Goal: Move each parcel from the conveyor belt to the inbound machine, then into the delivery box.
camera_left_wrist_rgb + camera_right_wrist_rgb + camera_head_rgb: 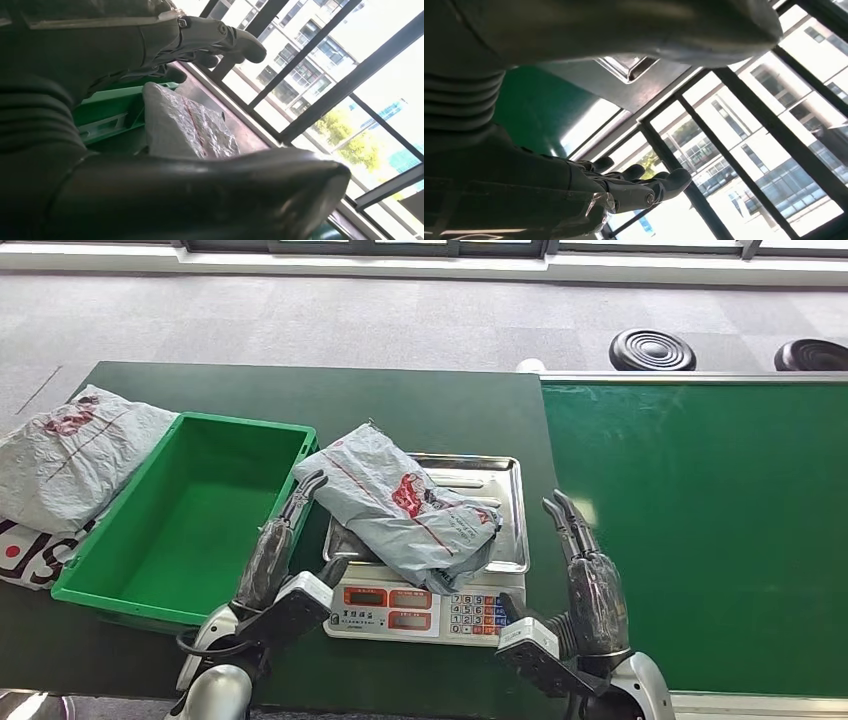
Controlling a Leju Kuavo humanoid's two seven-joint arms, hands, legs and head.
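A grey plastic parcel (405, 505) with red markings lies on the steel tray of the weighing scale (500, 480), hanging over its left edge. My left hand (272, 560) stands open just left of the scale, fingers stretched forward beside the parcel, holding nothing; its wrist view has the parcel (187, 125) beyond the hand (200, 40). My right hand (590, 580) is open too, to the right of the scale at the edge of the green conveyor belt (700, 520), apart from the parcel. The green delivery box (190, 515) stands left of the scale with nothing in it.
More grey parcels (70, 455) lie piled at the table's left end beside the box. The scale's keypad and display (420, 610) face me. Two black round stools (652, 350) stand on the floor beyond the belt.
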